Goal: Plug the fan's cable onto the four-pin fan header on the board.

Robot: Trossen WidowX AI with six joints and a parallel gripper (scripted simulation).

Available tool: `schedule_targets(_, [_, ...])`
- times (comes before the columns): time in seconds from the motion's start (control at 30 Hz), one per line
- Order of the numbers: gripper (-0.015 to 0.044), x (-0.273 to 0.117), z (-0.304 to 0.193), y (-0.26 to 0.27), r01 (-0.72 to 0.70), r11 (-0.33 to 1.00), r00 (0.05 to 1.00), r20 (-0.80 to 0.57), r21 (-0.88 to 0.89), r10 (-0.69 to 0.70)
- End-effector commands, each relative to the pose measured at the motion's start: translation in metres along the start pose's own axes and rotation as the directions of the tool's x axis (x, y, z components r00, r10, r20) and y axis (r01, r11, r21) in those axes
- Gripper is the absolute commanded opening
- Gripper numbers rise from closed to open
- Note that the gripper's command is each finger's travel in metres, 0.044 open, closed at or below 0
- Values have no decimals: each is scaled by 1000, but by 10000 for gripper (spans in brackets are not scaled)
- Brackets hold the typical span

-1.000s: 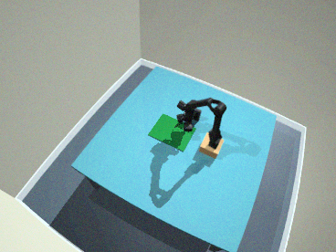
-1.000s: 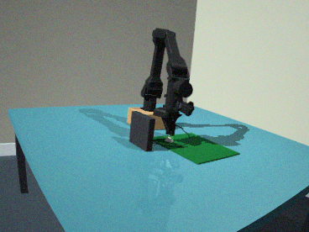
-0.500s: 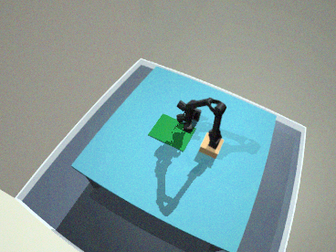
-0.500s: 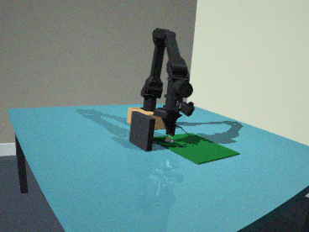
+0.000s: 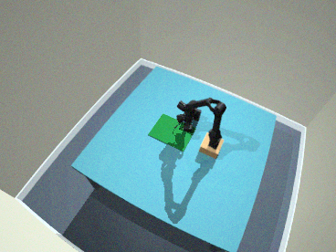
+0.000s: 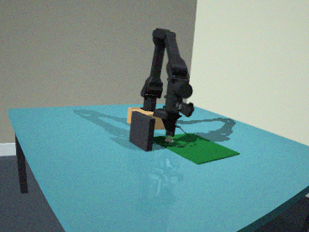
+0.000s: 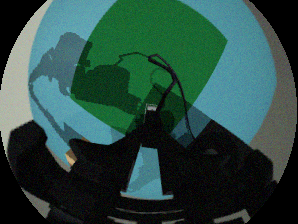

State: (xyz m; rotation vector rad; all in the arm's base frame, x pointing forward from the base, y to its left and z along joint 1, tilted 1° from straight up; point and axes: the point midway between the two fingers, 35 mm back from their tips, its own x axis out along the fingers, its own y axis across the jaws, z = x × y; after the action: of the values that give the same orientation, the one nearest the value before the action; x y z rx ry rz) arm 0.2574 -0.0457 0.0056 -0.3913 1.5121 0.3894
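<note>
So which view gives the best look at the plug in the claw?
The wrist view: the plug sits pinched at the tips of the claw, with its cable looping over the green board. The exterior view shows only a small pale speck just above the board. From the top, the arm hides it.

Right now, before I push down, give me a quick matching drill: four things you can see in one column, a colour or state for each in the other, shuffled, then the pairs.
Things:
1. board
2. fan
3. gripper
4. arm's base block

Colour or state:
A. tan
B. shut on the plug, low over the board
C. flat and green
D. dark slab standing upright beside the board

Pairs: 1-C, 2-D, 3-B, 4-A
</note>
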Motion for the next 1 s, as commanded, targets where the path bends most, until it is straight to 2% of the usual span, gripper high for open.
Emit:
schedule_targets(0.0, [0,1,0,1,-2,1000,1000,1,-4,2])
schedule_targets(0.97, [0,12,0,0,-2,1000,1000,1,-3,3])
